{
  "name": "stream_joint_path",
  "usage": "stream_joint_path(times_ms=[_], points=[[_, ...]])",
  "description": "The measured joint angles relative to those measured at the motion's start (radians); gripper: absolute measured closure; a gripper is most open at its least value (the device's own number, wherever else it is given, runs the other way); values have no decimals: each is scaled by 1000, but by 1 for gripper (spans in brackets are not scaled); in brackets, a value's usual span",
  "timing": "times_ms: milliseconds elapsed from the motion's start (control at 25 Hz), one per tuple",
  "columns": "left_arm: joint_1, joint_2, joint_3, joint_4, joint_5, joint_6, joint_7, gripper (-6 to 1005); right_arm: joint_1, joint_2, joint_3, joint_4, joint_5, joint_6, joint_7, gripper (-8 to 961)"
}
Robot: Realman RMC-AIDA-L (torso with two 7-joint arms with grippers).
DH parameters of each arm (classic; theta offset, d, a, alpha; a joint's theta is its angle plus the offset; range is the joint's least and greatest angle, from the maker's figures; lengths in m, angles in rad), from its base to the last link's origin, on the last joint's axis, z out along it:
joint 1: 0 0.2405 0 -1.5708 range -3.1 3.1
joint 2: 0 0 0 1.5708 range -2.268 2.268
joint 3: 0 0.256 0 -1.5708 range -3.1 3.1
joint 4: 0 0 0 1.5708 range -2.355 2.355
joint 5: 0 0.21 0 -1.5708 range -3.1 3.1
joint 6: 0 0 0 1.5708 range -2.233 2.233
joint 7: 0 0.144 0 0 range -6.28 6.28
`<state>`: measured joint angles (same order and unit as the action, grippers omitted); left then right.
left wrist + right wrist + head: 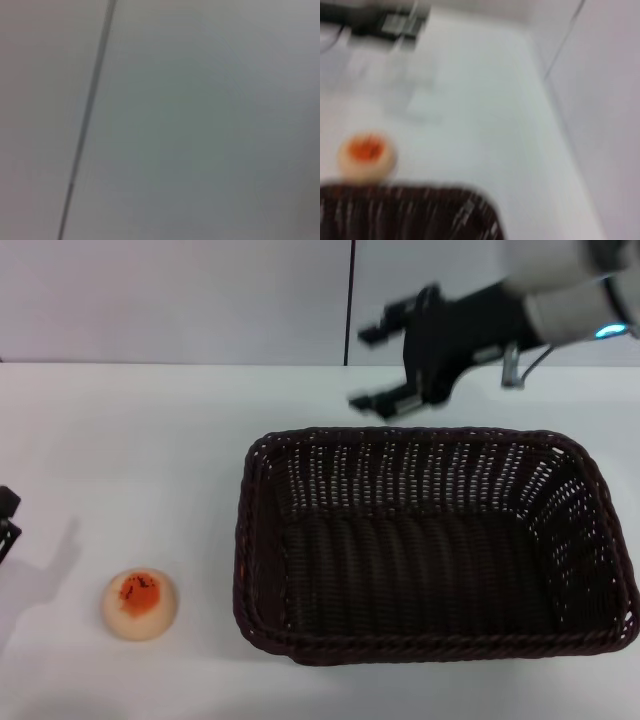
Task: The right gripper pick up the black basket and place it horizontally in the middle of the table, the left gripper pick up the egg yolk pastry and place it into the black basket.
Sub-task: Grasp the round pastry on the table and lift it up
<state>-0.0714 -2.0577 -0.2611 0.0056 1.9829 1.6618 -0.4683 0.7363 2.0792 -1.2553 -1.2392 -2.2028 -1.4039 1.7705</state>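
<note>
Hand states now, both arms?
Right hand: open, empty, above the basket's far rim.
Left hand: barely in view at the table's left edge; cannot be told.

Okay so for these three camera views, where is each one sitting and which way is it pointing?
Head view: high on the robot, looking forward and down at the table, the black basket and the egg yolk pastry; the right gripper is open above the basket's far rim, and the left gripper barely shows at the left edge.
Left wrist view: shows only a pale surface with a dark line; no fingers visible.
Right wrist view: looks over the basket's rim at the pastry.
Shared: head and right wrist views both show basket and pastry.
</note>
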Motion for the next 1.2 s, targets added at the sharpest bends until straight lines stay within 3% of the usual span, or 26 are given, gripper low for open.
stream_joint_path(times_ms=[40, 80, 120, 160, 200, 240, 280, 320, 360, 440, 480, 520, 560, 640, 840, 1200], points=[[-2, 1, 44, 47, 3, 17, -27, 177, -93, 1, 25, -85, 124, 37, 0, 263], [-2, 1, 44, 47, 3, 17, -27, 177, -93, 1, 25, -85, 124, 37, 0, 233], [-4, 1, 73, 75, 4, 22, -50, 177, -194, 2, 31, -147, 262, 103, -11, 203], [-6, 1, 105, 104, 4, 25, -79, 177, -194, 2, 31, -147, 262, 103, -11, 203], [-8, 1, 135, 130, 5, 25, -104, 177, -249, 2, 28, -172, 343, 147, -33, 203], [-15, 1, 216, 196, 5, 23, -167, 177, -366, 4, 19, -178, 549, 228, -134, 203], [-15, 1, 216, 196, 5, 23, -167, 178, -366, 4, 19, -178, 549, 228, -134, 203], [-19, 1, 261, 231, 5, 20, -203, 178, -466, 5, 11, -136, 769, 258, -279, 203], [-21, 0, 311, 271, 6, 17, -242, 178, -466, 5, 11, -136, 769, 258, -279, 203], [-22, -1, 386, 327, 7, 6, -284, 178, -588, 6, -5, -35, 1080, 221, -515, 203], [-22, -1, 386, 327, 7, 6, -284, 178, -588, 6, -5, -35, 1080, 221, -515, 203], [-22, -2, 401, 334, 9, -6, -286, 178, -647, 8, -29, 31, 1235, 189, -634, 203], [-23, -2, 418, 340, 12, -21, -287, 179, -647, 8, -29, 31, 1235, 189, -634, 203], [-31, -2, 461, 345, 39, -50, -282, 179, -695, 8, -66, 150, 1423, 141, -763, 203], [-56, -6, 488, 356, 111, -62, -287, 180, -712, 8, -66, 331, 1650, 50, -810, 203], [-64, -6, 536, 356, 173, -55, -283, 181, -711, 4, -45, 441, 1703, -21, -813, 203]])
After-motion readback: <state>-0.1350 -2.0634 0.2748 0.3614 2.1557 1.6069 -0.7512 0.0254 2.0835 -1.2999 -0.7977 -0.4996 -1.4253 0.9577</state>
